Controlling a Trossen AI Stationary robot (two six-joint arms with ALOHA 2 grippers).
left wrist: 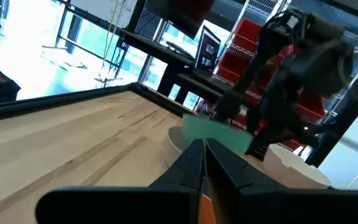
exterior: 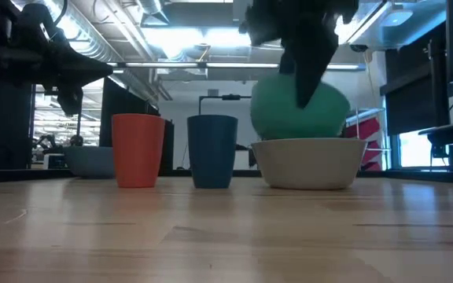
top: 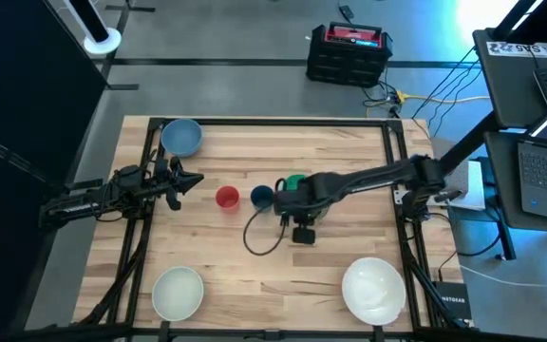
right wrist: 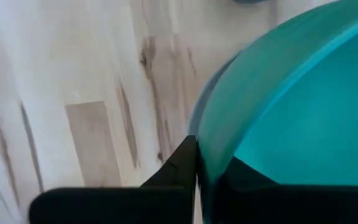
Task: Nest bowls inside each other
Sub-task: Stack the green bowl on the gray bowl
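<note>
My right gripper (top: 293,193) is shut on a green bowl (top: 295,180) near the table's middle. The bowl hangs tilted (exterior: 299,108) over a pale bowl (exterior: 309,163); its lower edge dips behind that bowl's rim, and I cannot tell whether it touches. To its left a navy cup (top: 261,197) and a red one (top: 226,198) stand on their bases. A light blue bowl (top: 180,136) sits at the far left, a pale bowl (top: 178,292) at the near left, a white bowl (top: 373,288) at the near right. My left gripper (top: 196,180) waits shut at the left edge. My right gripper holds the green bowl by its rim (right wrist: 213,140), with one finger (right wrist: 178,163) outside the wall and the other inside. The fingers come from above, pointing down. The bowl hangs tilted below them, its hollow turned sideways.
A black cable loop (top: 257,234) hangs from the right arm over the boards near the table's middle. Black frame rails (top: 394,161) run along the table's left and right edges. Bare boards lie between the two near bowls.
</note>
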